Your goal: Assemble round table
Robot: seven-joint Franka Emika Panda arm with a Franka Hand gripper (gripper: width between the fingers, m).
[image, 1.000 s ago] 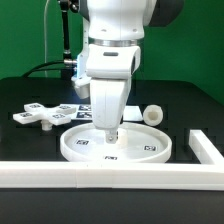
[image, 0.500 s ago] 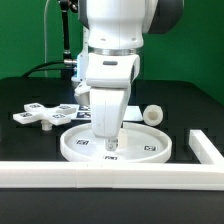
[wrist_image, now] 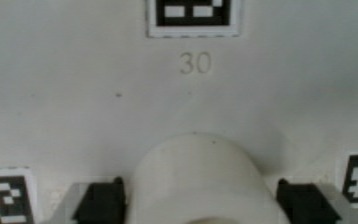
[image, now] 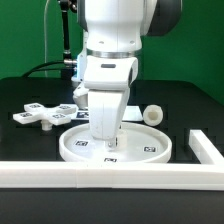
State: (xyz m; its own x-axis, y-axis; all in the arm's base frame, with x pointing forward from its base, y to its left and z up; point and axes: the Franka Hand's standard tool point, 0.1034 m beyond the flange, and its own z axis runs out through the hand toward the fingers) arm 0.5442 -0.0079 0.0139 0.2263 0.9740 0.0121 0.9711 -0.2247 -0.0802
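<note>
The wide rimmed round disc (image: 145,150) lies flat on the black table, tags facing up. My gripper (image: 110,141) points straight down at the disc's middle. In the wrist view the two dark fingers (wrist_image: 101,200) press against either side of a white rounded hub (wrist_image: 197,170) that rises from the disc (wrist_image: 87,90), so the gripper (wrist_image: 201,205) is shut on that hub. The short thick cylinder leg (image: 152,113) lies on its side behind the disc toward the exterior view's right. The flat cross-shaped base piece (image: 40,115) rests at the exterior view's left.
A long white border wall (image: 100,176) runs along the front of the table, with a short return piece (image: 207,147) at the exterior view's right. A green backdrop and cables stand behind the arm.
The gripper has come down a little onto the disc's middle and its jaws have closed from wide open onto the hub. The disc has shifted slightly toward the front; the leg and base piece have stayed put.
</note>
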